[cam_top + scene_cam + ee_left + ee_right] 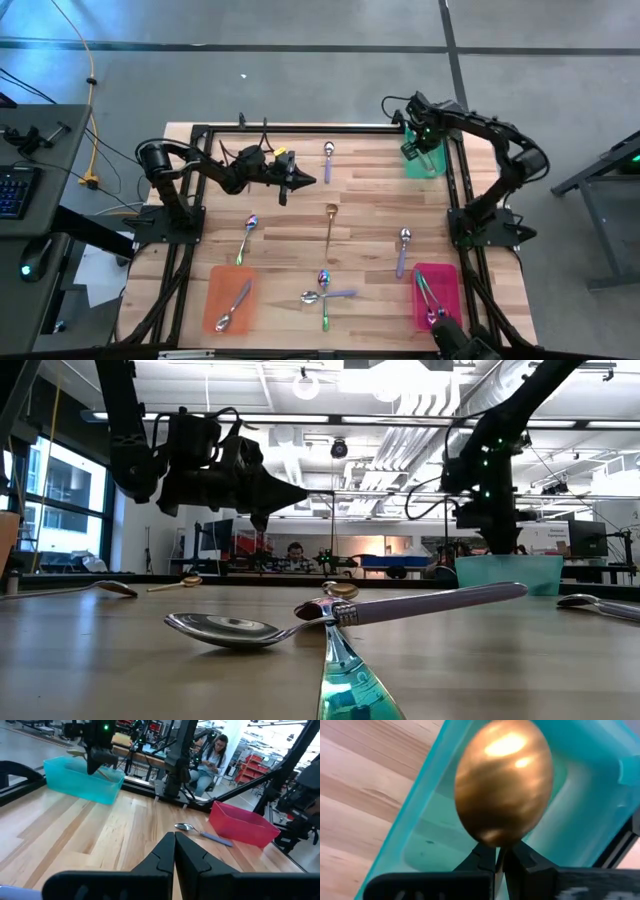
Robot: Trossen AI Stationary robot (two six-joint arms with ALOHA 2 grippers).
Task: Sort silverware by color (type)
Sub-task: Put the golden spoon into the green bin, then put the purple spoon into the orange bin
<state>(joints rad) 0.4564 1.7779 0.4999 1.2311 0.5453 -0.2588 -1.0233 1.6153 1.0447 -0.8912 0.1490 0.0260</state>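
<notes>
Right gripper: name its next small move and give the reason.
Probably open the fingers and let go. The right gripper is shut on the gold spoon, whose bowl hangs over the green tray at the table's far right corner. The left gripper waits, shut and empty, above mid-table.

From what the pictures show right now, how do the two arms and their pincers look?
Both arms are dark, nearly black, built of jointed segments with black cables along them. The left pincer ends in two slim dark fingers that taper to a point. The right pincer has the same dark, wedge-shaped fingers, and small green lights glow on its wrist. I see no lettering or other markings.
</notes>
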